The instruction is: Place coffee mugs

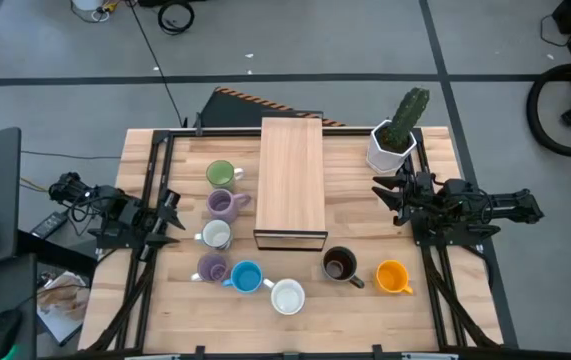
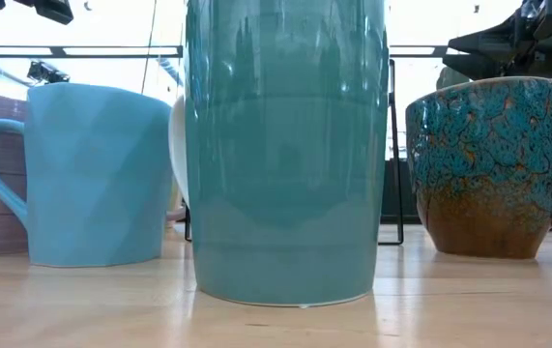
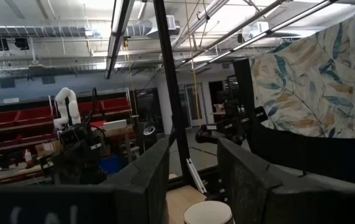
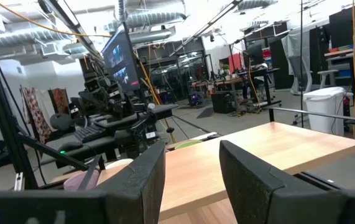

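Nothing looks started: eight coffee mugs (image 1: 246, 276) stand on the surface (image 1: 435, 310) left of or nearer than the wooden box (image 1: 291, 182). Left gripper (image 1: 170, 216) and right gripper (image 1: 385, 193) wait at opposite edges, jaws spread, empty.

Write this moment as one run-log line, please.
left gripper: open, idle at left edge | right gripper: open, idle by pot | mugs: eight on table

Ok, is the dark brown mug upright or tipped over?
Upright. The high view looks straight into the dark brown mug's round open mouth, and the low view shows it standing on its base.
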`<control>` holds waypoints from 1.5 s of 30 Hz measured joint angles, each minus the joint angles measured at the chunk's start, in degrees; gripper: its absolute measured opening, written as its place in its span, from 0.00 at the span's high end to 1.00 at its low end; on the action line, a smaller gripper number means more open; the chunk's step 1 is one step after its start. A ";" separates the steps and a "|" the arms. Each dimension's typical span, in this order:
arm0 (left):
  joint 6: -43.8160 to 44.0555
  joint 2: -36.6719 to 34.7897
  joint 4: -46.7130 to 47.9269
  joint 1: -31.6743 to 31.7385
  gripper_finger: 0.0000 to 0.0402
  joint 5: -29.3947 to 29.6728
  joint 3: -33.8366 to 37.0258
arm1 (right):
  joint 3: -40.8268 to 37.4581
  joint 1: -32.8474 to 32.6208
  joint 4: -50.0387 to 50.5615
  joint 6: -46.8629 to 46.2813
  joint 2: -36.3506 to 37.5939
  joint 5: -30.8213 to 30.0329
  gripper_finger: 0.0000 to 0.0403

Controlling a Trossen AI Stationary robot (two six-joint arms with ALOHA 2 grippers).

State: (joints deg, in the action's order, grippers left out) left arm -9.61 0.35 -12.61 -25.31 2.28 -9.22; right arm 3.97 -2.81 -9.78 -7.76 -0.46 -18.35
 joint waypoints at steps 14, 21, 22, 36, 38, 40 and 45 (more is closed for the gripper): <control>0.00 0.01 -0.01 -0.01 0.65 0.00 -0.01 | 0.02 -0.02 0.02 -0.01 -0.01 0.00 0.61; 0.00 0.01 -0.01 0.00 0.65 0.00 -0.01 | 0.01 -0.01 0.01 0.01 0.01 0.00 0.61; 0.00 -0.01 -0.01 0.01 0.65 0.00 0.01 | 0.02 -0.02 0.00 -0.01 -0.01 0.00 0.61; 18.78 0.01 -2.46 0.01 0.65 -0.04 -0.01 | 0.00 -0.02 0.00 0.02 -0.01 0.00 0.61; 21.56 0.01 -2.48 0.01 0.65 -0.04 -0.01 | 0.00 -0.02 0.00 0.02 0.00 0.00 0.61; 23.10 0.01 -2.48 0.01 0.65 -0.01 -0.01 | 0.02 0.00 0.00 0.00 0.00 0.00 0.61; 29.31 0.01 -2.16 0.01 0.65 2.20 -0.01 | 0.00 0.00 -1.60 -0.41 0.00 0.00 0.61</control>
State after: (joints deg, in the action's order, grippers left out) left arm 19.71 0.36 -14.77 -25.30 4.48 -9.23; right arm 3.97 -2.81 -11.38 -8.18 -0.46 -18.35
